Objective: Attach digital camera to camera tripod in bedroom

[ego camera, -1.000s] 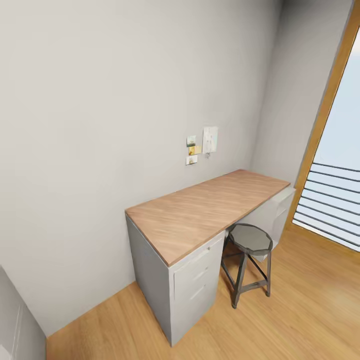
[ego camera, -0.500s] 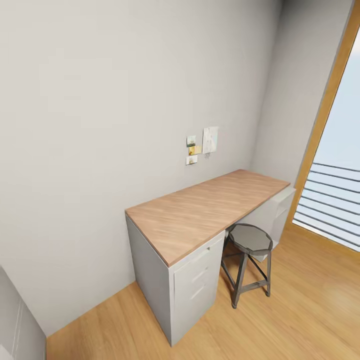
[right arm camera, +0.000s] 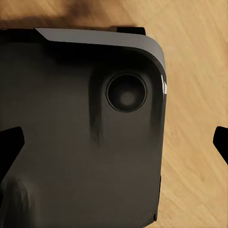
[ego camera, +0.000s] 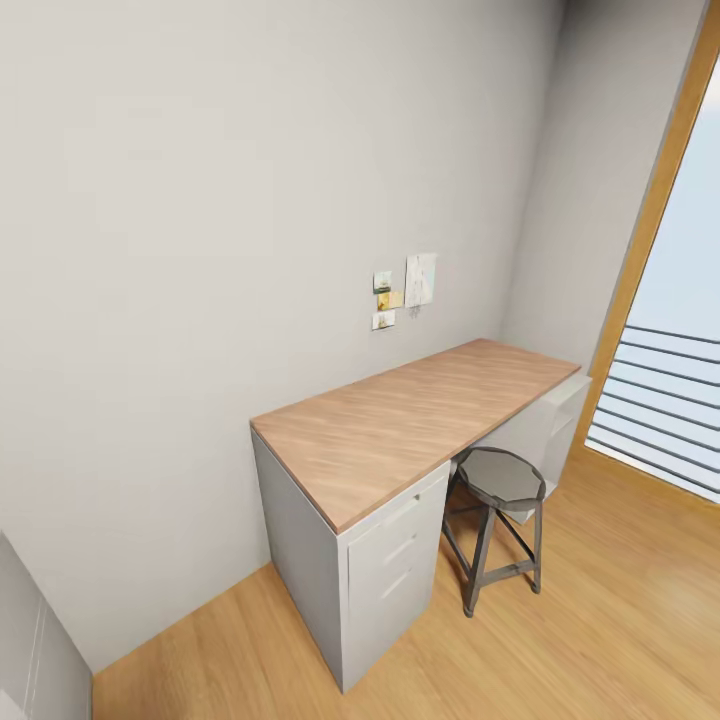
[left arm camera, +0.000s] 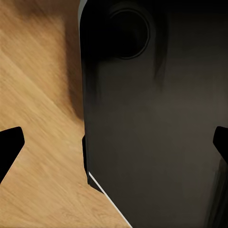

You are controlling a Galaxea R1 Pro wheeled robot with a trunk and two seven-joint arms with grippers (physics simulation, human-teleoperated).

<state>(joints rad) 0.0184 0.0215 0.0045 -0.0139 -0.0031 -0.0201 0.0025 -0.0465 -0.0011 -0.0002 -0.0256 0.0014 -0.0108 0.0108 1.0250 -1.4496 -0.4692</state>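
Observation:
The digital camera and the camera tripod are out of view. My left gripper (left arm camera: 114,145) is open, its dark fingertips (left arm camera: 8,147) far apart with nothing between them. It hangs over a black rounded body panel (left arm camera: 152,133) and the light wood floor (left arm camera: 38,95). My right gripper (right arm camera: 114,142) is open too, fingertips (right arm camera: 8,145) spread wide, above the same kind of black panel (right arm camera: 71,142) with a round recess (right arm camera: 126,92).
A wood-topped desk (ego camera: 400,430) with white drawers (ego camera: 395,560) stands against the grey wall ahead. A dark round stool (ego camera: 500,480) is tucked under it. Small notes (ego camera: 420,278) hang on the wall. At the right is a wood-framed glass door (ego camera: 670,400); light wood floor (ego camera: 600,640) lies in front.

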